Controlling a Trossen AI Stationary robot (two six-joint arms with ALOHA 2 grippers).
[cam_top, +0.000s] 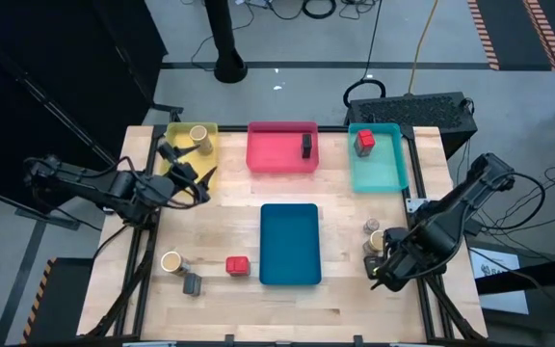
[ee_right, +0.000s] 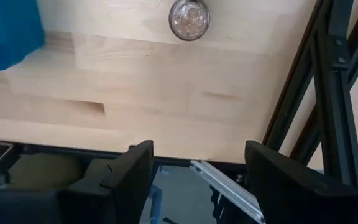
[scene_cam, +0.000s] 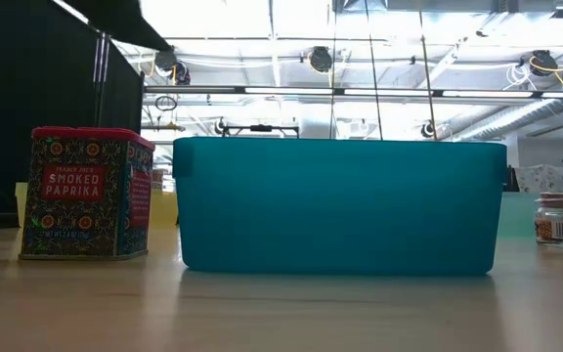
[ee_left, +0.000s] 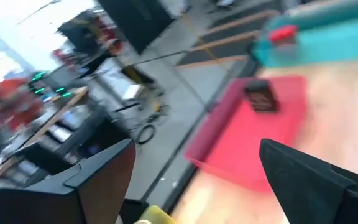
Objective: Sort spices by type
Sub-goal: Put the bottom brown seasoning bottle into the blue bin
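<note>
My left gripper (cam_top: 198,183) hovers open beside the yellow tray (cam_top: 210,162), which holds a tan jar (cam_top: 198,134). The left wrist view looks between its open fingers toward the red tray (ee_left: 229,143) and the dark box (ee_left: 261,98) in it. A red box (cam_top: 364,142) sits in the teal tray (cam_top: 385,173). A tan jar (cam_top: 171,261), a grey box (cam_top: 193,284) and a red paprika tin (cam_top: 237,266) (scene_cam: 86,193) stand near the table's near left corner. My right gripper (cam_top: 382,278) is open and empty by the small round jars (cam_top: 373,233); one jar (ee_right: 189,18) lies ahead of its fingers.
An empty blue tray (cam_top: 290,243) (scene_cam: 340,205) stands in the table's near middle. The table's right frame rails (ee_right: 328,93) run close beside my right gripper. Bare wood (cam_top: 229,207) lies between the trays and the near left group.
</note>
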